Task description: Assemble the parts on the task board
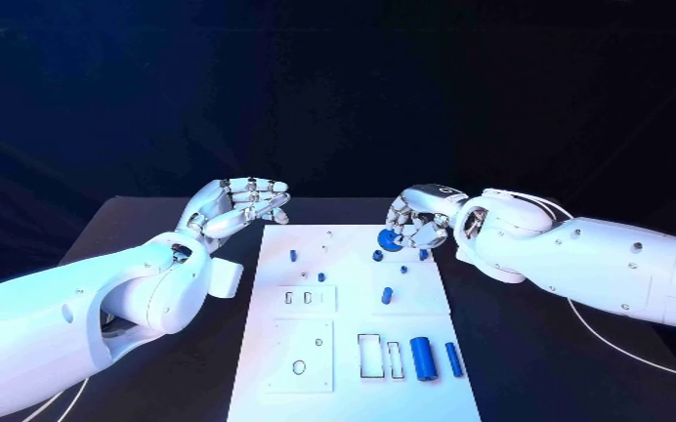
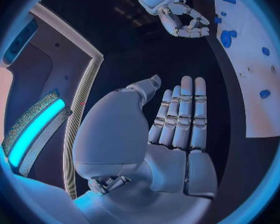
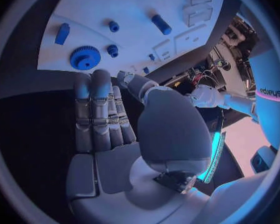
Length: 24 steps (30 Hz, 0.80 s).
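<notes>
The white task board lies in the middle of the black table. A blue gear sits near its far right edge, also visible as the gear just beyond my right fingertips. My right hand hovers beside that gear with fingers slightly bent and holds nothing. My left hand hangs off the board's far left corner, its fingers extended and empty. Small blue pegs stand around the board's middle. Two long blue cylinders lie at the near right.
White rectangular inserts and a plate with slots sit on the board's near half. Black table shows on both sides of the board. My right hand appears above the gear in the left wrist view.
</notes>
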Tool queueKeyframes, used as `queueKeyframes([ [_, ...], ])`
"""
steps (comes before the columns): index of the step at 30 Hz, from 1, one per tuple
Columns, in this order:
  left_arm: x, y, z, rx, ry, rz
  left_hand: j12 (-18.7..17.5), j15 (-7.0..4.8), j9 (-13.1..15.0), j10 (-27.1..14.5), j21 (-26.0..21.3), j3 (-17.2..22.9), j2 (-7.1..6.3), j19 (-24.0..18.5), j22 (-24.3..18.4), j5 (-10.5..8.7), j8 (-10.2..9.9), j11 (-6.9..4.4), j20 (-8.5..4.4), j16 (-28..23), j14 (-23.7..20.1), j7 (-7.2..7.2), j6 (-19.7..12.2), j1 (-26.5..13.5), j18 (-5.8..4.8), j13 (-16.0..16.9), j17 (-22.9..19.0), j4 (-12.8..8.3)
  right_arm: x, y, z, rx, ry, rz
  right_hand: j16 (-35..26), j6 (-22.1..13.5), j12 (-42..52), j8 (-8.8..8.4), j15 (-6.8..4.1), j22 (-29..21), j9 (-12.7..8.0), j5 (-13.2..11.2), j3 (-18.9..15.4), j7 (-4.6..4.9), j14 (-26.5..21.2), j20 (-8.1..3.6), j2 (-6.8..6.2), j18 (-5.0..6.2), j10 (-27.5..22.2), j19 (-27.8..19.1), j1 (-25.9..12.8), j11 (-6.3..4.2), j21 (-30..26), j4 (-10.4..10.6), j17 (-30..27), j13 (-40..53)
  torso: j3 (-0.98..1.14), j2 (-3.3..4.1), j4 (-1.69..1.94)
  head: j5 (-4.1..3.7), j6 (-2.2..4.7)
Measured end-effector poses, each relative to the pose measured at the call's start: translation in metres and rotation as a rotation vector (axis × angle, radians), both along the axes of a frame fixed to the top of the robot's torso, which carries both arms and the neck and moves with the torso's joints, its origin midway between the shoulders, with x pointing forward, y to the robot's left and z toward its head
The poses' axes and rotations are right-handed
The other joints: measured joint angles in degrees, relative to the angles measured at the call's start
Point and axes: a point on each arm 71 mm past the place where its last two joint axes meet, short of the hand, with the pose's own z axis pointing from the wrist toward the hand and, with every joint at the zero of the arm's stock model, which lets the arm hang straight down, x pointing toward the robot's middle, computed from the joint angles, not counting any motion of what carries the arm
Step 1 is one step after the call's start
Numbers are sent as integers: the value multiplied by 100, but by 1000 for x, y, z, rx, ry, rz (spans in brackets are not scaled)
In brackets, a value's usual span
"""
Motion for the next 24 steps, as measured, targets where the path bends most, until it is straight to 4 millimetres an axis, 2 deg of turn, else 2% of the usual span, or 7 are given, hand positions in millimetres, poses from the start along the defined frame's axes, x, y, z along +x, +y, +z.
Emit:
queueKeyframes([
  [2,-2,-2,2,-1,-1,-11,-4,-13,19,0,108,16,-14,-43,67,0,0,0,19,136,-13,0,0,-14,0,0,94,-16,-1,4,0,-35,-16,5,551,-30,0,0,10,512,66,-44,20,-26,68,5,-35,-19,-115,242,-35,13,364,55,494,38,-3,36,8,-5,-6],
  [4,-3,-2,3,-1,-1,-19,-4,-33,28,0,174,16,-14,-51,107,0,0,0,11,218,-33,0,0,-14,0,0,149,-16,-2,7,-1,-57,-26,11,1121,-54,0,0,20,1059,125,-91,14,-3,79,17,-35,-170,-197,505,-35,34,744,110,1009,75,-4,64,12,-4,-8],
  [5,-4,-3,3,-1,-1,-23,-4,-30,35,0,223,16,-14,-51,135,0,0,0,11,280,-37,0,0,-14,0,0,188,-16,-2,10,-2,-70,-31,15,1486,-89,0,-23,29,1420,165,-100,15,-11,88,21,-35,-199,-241,678,-35,39,1002,142,1332,101,-4,82,15,2,-8],
  [9,-5,-4,5,0,-1,-32,-4,-12,46,0,289,16,3,-93,183,0,0,0,11,378,-58,0,0,-31,0,0,255,-16,-4,16,-5,-99,-41,24,2198,-135,0,-29,29,2126,270,-100,21,-4,89,33,-87,-290,-287,985,-29,42,1491,197,1953,170,-3,125,26,8,-12],
  [11,-5,-4,5,1,-1,-34,-4,-12,46,0,310,16,-13,-92,194,0,0,0,11,403,-58,0,0,-61,0,5,270,-16,-4,18,-6,-109,-45,26,2394,-135,0,-55,29,2319,301,-100,37,-4,88,43,-87,-289,-308,1063,-29,62,1621,213,2123,190,-2,140,31,9,-14],
  [13,-4,-4,5,2,-2,-35,-4,-12,48,0,309,16,-14,-92,196,0,0,0,11,406,-57,0,0,-61,0,5,273,-16,-4,20,-7,-119,-49,26,2627,-183,0,-56,29,2535,335,-100,22,4,89,44,-87,-375,-309,1159,-29,61,1768,243,2326,211,0,152,37,5,-16],
  [24,-5,-3,7,3,-1,-38,-4,-24,53,-1,348,15,-14,-104,212,0,0,0,0,444,-71,0,0,-61,-1,5,300,-16,-1,23,-11,-150,-51,18,2868,-203,0,-78,51,2825,385,-100,30,-16,109,53,-87,-374,-349,1250,-29,62,1931,298,2533,235,2,188,70,-4,-45],
])
